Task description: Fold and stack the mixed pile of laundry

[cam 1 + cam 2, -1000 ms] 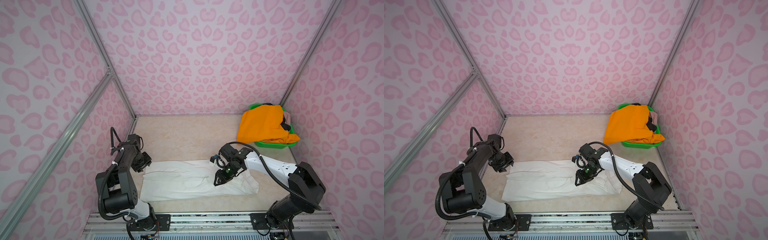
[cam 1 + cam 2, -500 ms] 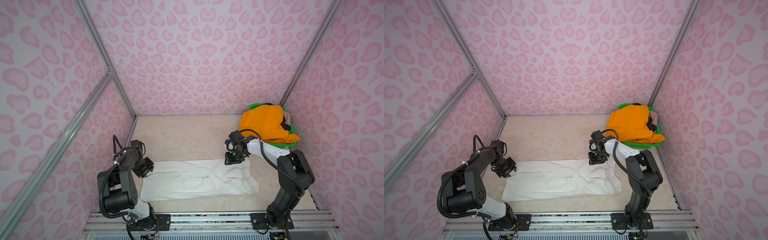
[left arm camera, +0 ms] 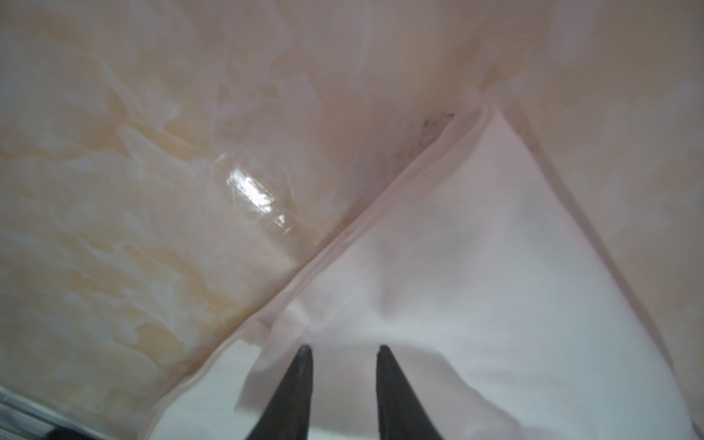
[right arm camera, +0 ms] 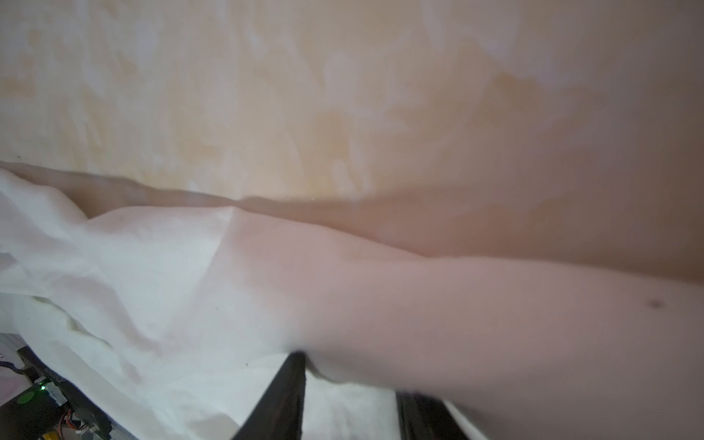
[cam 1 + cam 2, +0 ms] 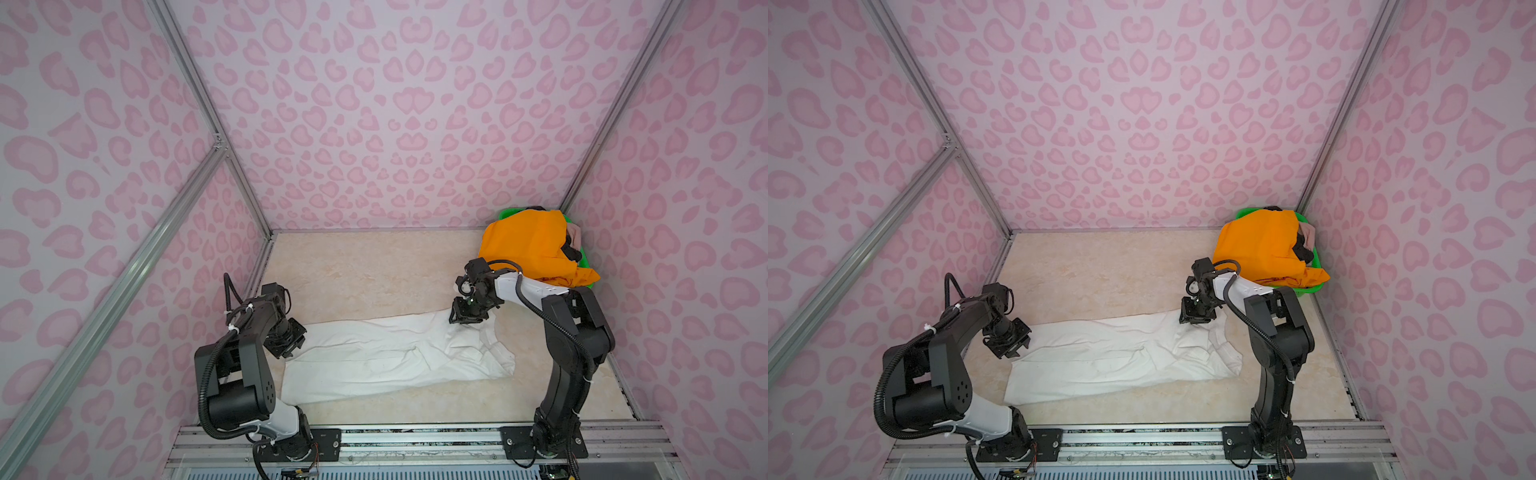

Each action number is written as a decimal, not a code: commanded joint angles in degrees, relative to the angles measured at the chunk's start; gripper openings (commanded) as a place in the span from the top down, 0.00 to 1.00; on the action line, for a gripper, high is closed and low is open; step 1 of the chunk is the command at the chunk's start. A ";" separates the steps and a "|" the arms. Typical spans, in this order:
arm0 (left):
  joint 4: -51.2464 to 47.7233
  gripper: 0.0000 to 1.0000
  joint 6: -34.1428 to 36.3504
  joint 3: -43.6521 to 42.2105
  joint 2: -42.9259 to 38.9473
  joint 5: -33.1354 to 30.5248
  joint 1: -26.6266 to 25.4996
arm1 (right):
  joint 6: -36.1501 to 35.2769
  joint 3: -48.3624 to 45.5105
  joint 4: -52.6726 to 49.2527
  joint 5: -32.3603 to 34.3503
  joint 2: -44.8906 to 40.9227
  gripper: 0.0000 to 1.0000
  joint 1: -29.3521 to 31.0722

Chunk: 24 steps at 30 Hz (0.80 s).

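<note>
A white T-shirt [image 5: 395, 357] [image 5: 1121, 357] lies folded into a long band across the front of the table. My left gripper [image 5: 289, 350] [image 5: 1013, 347] stands at its far left corner. In the left wrist view its fingers [image 3: 344, 348] are apart, tips down on the white cloth [image 3: 476, 266]. My right gripper [image 5: 463, 320] [image 5: 1194, 320] stands at the shirt's far right edge. There the jaws [image 4: 350, 375] are apart with the cloth [image 4: 152, 266] between them, and a fold covers one fingertip. Bright orange shorts [image 5: 532, 249] [image 5: 1262, 249], a black piece [image 5: 569, 249] and a beige-pink piece [image 5: 575, 235] lie heaped at the back right.
The heap sits in a green basket [image 5: 505, 214] [image 5: 1308, 291] in the back right corner. Pink patterned walls close in three sides of the beige marbled table [image 5: 365, 270]. A metal rail [image 5: 415, 436] carrying both arm bases runs along the front.
My right gripper has moved from the middle of the shirt to its far right edge. The left gripper has shifted slightly nearer the shirt's far left corner. The shirt's right end has shifted slightly toward the back.
</note>
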 commanded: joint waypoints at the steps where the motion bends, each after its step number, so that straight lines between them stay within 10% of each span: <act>1: 2.49 0.50 0.16 1.76 -0.79 -4.12 -0.07 | 0.01 0.53 0.65 5.54 2.35 0.58 -0.68; 7: 5.01 0.32 4.42 3.32 -3.58 -6.01 -0.03 | 0.03 1.28 0.70 4.91 1.40 0.58 -0.56; 15: 5.80 0.44 4.48 4.15 4.65 -3.65 -0.01 | 0.20 0.71 1.20 4.30 0.31 0.58 -0.51; 24: 6.00 0.79 4.16 3.90 5.79 -3.10 -0.08 | -0.26 0.56 1.53 3.77 0.23 0.58 -0.51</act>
